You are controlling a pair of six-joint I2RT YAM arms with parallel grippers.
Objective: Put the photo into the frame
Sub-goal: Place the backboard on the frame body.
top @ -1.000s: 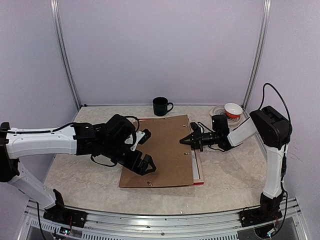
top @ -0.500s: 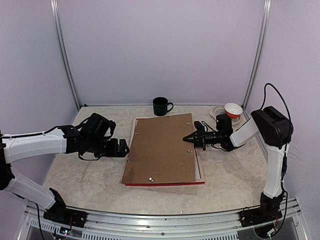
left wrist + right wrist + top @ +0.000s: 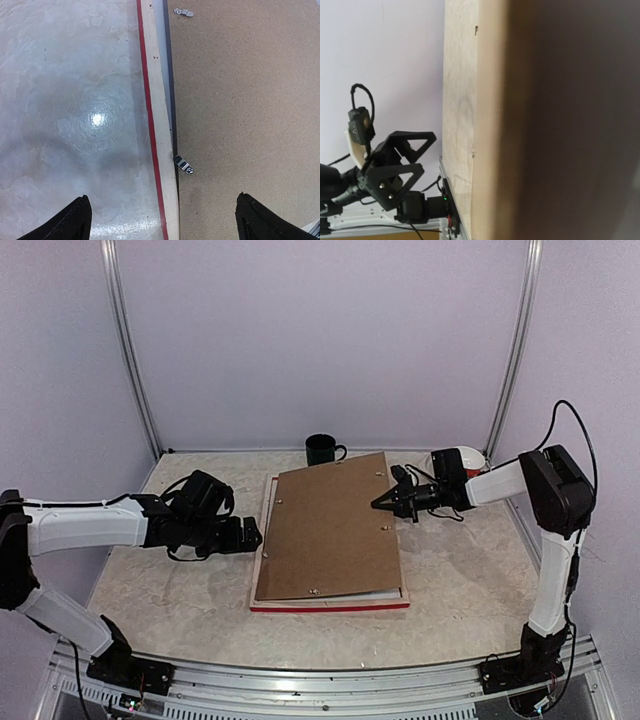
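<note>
Closest to me, the frame (image 3: 330, 606) lies face down on the table (image 3: 170, 590) with its red edge along the near side. The brown board (image 3: 330, 530) lies over its back, its right side held up by the right gripper. 1 second ago that board lay skewed, its near left corner hanging off the frame, and the left gripper was over it. Now the board lines up far better with the frame. The left gripper (image 3: 248, 536) has backed out to just beside the frame's left edge, fingers spread wide and holding nothing.

Farther back on the right, the right gripper (image 3: 382, 503) has its fingers pressed together to a point at the board's right edge. It has slid toward the back of the table in that second. My guess is that the 2 arms have been nudging the board square, so the job looks late, with seating the board and turning its clips left to do. The photo is nowhere in sight. If it is in, it lies under the board.

The overhead view gives the layout but not the fit. The left wrist view shows, between its 2 spread fingers (image 3: 65, 222), the frame's pale wood rail, a dark gap, then the board's edge with 2 small metal clips (image 3: 183, 165). Whether they catch the rail I cannot tell. The right wrist view is about half filled by the board (image 3: 560, 120), close and blurred. Past it, the left gripper (image 3: 420, 152) stands open.

A black mug (image 3: 322, 450) stands at the back, apart from the frame.
</note>
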